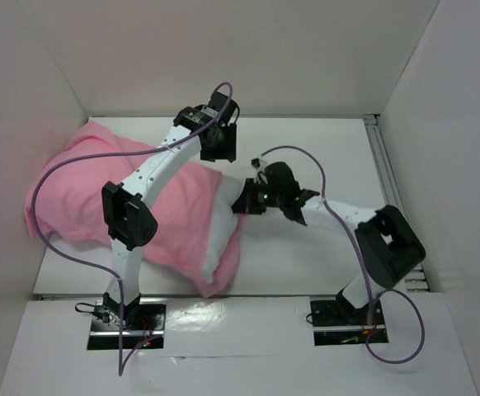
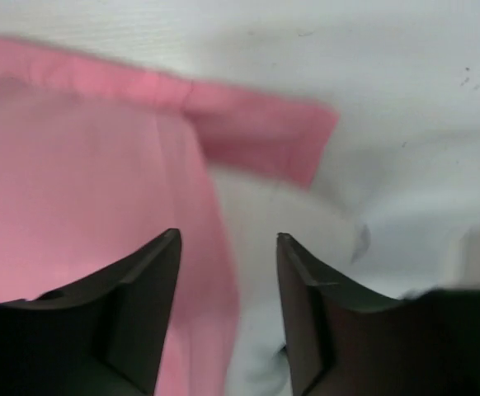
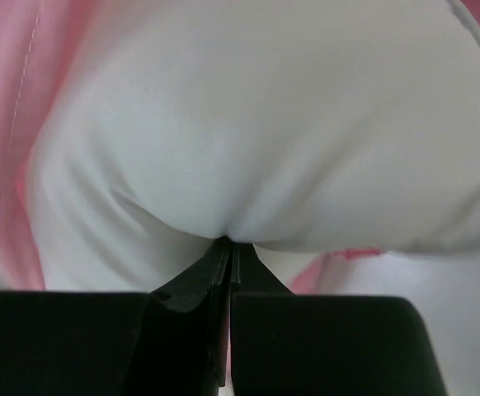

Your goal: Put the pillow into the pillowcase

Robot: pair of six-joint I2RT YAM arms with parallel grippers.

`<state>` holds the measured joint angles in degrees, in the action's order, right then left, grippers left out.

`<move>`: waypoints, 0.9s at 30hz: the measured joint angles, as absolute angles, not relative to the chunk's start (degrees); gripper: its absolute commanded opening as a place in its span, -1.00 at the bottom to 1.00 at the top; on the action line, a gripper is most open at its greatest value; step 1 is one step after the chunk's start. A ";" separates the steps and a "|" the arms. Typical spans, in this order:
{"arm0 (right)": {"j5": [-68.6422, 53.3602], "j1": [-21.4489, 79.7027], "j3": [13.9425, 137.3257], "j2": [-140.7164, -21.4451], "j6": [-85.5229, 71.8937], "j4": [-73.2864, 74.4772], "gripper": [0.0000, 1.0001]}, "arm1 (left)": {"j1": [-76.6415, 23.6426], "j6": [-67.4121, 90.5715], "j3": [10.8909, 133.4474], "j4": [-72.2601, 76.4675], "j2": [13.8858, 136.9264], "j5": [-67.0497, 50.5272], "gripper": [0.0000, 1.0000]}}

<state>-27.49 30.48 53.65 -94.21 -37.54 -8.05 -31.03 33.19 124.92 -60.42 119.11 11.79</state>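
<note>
Top view: pillowcase (image 1: 100, 186) spread out to the left of both sets of jaws, its open end toward the right gripper (image 1: 246, 203); pillow (image 1: 223, 235) partly inside, white end protruding from the mouth, directly at the right jaws; left gripper (image 1: 220, 142) poised over the far edge of the pink satin near the mouth, pointing down.

Left wrist view: jaws parted to a moderate gap, gripping nothing; edge of the pillowcase running beneath the gap, pink under and beside the left fingertip, white pillow cloth under the right one and just ahead; a folded pink corner a little beyond the tips; bare white table (image 2: 405, 74) farther ahead and to the right.

Right wrist view: jaws fully closed, pinching a small fold of the pillow's cover right at the fingertips; white bulk swelling directly ahead of the pinch and filling most of the view; pink satin along the left of the jaws; a pink sliver low to their right.
</note>
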 measured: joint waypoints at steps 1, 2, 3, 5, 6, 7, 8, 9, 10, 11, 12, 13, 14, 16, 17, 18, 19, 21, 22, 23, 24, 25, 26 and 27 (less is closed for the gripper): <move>-25.89 33.74 50.96 -91.02 -37.36 -7.90 -1.00 | -31.05 32.64 124.95 -60.25 118.43 11.42 0.37; -24.62 36.58 48.71 -88.25 -37.19 -7.70 -1.00 | -31.09 31.94 124.92 -60.14 117.71 11.18 0.37; -23.35 39.59 46.98 -85.84 -37.04 -7.31 -1.00 | -31.14 31.44 124.92 -60.03 116.99 11.22 0.41; -21.10 43.20 45.12 -83.18 -36.64 -6.90 -1.00 | -31.18 30.22 124.86 -59.81 115.70 11.51 0.41; -19.79 44.16 44.51 -82.50 -36.47 -6.74 -1.00 | -31.31 29.85 124.81 -59.81 115.33 12.10 0.43; -18.70 44.45 44.18 -82.26 -36.36 -6.52 -1.00 | -31.48 29.36 124.81 -59.92 115.22 13.08 0.43; -17.65 44.49 43.94 -82.21 -36.27 -6.48 -1.00 | -31.83 28.64 124.81 -60.23 115.22 14.57 0.47; -16.84 44.47 43.79 -82.21 -36.18 -6.35 -1.00 | -32.25 28.29 124.84 -60.77 115.48 16.51 0.54; -16.03 44.42 43.62 -82.21 -36.10 -6.07 -1.00 | -32.99 27.90 124.86 -61.65 115.92 18.79 0.60; -15.42 44.36 43.55 -82.21 -36.10 -5.87 -1.00 | -33.78 27.16 124.86 -62.48 116.33 20.40 0.64; -14.94 44.34 43.53 -82.21 -36.07 -5.76 -1.00 | -34.72 26.92 124.86 -63.55 116.92 21.87 0.67; -14.48 44.34 43.53 -82.21 -36.07 -5.61 -1.00 | -35.42 26.68 124.86 -64.36 117.30 22.55 0.67; -14.24 44.34 43.53 -82.21 -36.07 -5.58 -1.00 | -36.12 26.35 124.84 -65.12 117.71 22.83 0.70; -13.85 44.34 43.53 -82.21 -36.07 -5.50 -1.00 | -37.41 25.45 123.79 -65.80 117.86 22.70 0.70; -13.74 44.34 43.53 -82.21 -36.07 -5.50 -1.00 | -37.74 25.19 123.28 -66.17 117.86 22.39 0.72; -13.67 44.34 43.53 -82.21 -36.07 -5.50 -1.00 | -37.93 24.73 122.76 -66.52 117.84 21.91 0.72; -13.65 44.34 43.53 -82.21 -36.10 -5.50 -1.00 | -37.98 24.23 122.32 -66.96 117.84 21.54 0.72; -13.52 44.34 43.53 -82.21 -36.10 -5.45 -1.00 | -38.15 23.88 121.82 -68.36 117.86 21.39 0.67; -13.34 44.34 43.53 -82.21 -36.10 -5.43 -1.00 | -38.17 23.79 121.82 -69.14 117.91 21.43 0.62; -13.08 44.34 43.53 -82.21 -36.10 -5.34 -1.00 | -38.22 23.70 121.82 -69.84 117.95 21.56 0.54; -12.84 44.34 43.53 -82.21 -36.10 -5.26 -1.00 | -38.37 23.66 121.78 -70.39 118.02 21.63 0.45; -12.69 44.34 43.53 -82.21 -36.10 -5.15 -1.00 | -38.57 23.59 121.54 -70.74 118.08 21.82 0.22; -12.53 44.34 43.53 -82.21 -36.10 -5.04 -1.00 | -38.83 23.73 121.49 -71.22 118.28 22.33 0.11; -12.40 44.34 43.53 -82.21 -36.10 -4.97 -1.00 | -39.13 23.70 121.49 -71.68 118.58 22.81 0.07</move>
<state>-12.40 44.34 43.53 -82.21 -36.10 -4.97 -39.13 23.70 121.49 -71.68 118.58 22.81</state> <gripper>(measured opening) 0.009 0.593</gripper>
